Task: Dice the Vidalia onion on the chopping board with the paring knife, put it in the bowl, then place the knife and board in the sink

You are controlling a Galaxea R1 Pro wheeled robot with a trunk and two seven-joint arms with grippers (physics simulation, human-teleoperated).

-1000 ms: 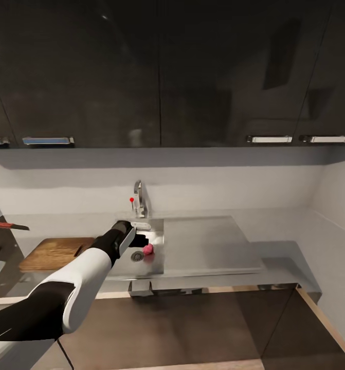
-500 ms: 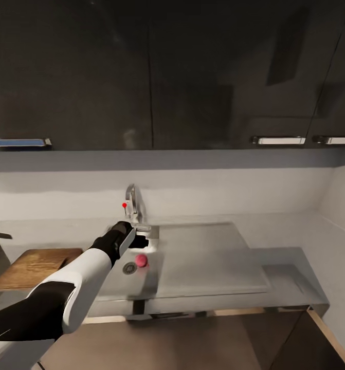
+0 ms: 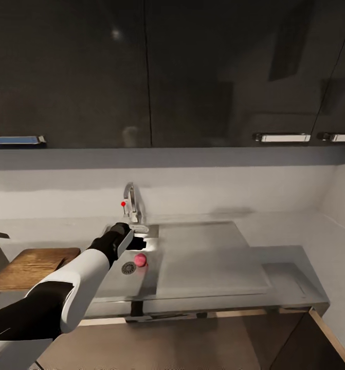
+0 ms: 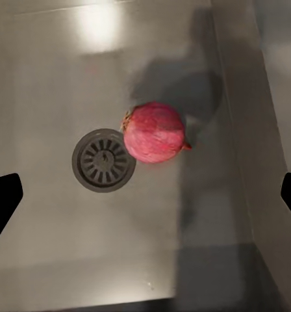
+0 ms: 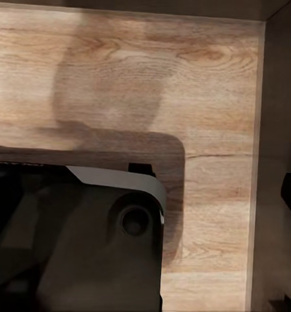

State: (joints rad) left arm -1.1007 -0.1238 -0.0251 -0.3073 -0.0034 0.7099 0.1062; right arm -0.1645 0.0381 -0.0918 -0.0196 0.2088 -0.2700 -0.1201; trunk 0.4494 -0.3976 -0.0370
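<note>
One Vidalia onion (image 4: 154, 132) in sink (image 4: 48, 78).

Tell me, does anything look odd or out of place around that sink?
Only the Vidalia onion: a whole pink bulb lying loose on the sink floor beside the drain hole, an unusual spot for food. The left gripper hovers above it, jaws spread wide. Nothing looks spilled or broken.

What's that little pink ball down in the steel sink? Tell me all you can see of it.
It is the small round pinkish-red Vidalia onion, with a mottled skin of deeper and paler pink and a small pointed tip at one side. It looks whole and uncut. It rests on the floor of the grey steel sink, right beside the round dark drain hole, its edge overlapping the drain's rim. The left gripper hovers open above it, not touching it.
</note>
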